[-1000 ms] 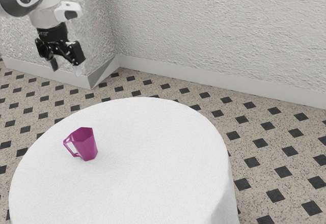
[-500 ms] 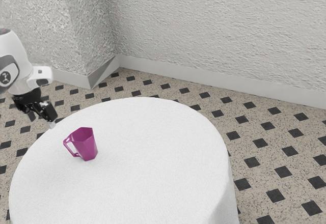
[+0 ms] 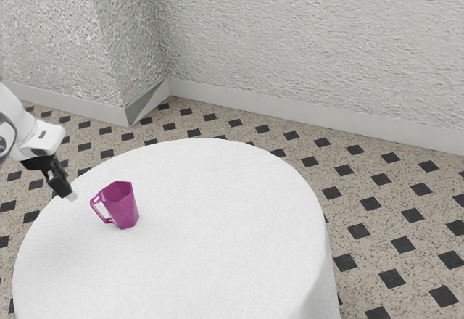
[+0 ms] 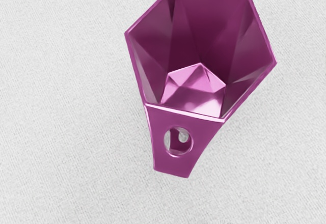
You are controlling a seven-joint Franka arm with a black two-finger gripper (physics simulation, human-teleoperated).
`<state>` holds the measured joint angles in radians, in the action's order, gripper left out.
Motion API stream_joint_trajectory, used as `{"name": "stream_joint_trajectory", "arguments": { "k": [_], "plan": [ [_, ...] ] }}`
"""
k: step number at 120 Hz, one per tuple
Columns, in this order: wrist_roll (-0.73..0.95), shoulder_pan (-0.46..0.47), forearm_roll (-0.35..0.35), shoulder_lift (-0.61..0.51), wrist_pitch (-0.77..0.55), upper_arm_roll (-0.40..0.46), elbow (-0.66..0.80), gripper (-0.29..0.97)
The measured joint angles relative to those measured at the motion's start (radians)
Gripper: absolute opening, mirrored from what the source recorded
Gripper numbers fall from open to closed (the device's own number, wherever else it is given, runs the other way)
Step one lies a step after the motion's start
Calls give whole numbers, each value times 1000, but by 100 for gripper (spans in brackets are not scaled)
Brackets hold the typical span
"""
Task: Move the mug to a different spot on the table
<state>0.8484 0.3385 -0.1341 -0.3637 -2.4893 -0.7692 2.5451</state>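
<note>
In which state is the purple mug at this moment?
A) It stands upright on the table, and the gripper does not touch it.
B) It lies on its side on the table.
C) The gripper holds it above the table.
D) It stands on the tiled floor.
A: the mug stands upright on the white table with its mouth up, and the gripper is beside its handle with a gap between them.

Mug (image 3: 116, 204) upright on table (image 3: 217, 217), tool (image 3: 65, 191) near
</note>
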Motion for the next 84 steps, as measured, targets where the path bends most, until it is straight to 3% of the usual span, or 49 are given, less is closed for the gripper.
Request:
{"name": "stream_joint_trajectory", "arguments": {
  "k": [33,45,84],
  "plan": [
    [235,187,25,59,-67,-195,-1,66],
    [297,289,41,62,-88,-306,-4,66],
    [440,421,127,69,-154,-417,-5,66]
  ]
}}
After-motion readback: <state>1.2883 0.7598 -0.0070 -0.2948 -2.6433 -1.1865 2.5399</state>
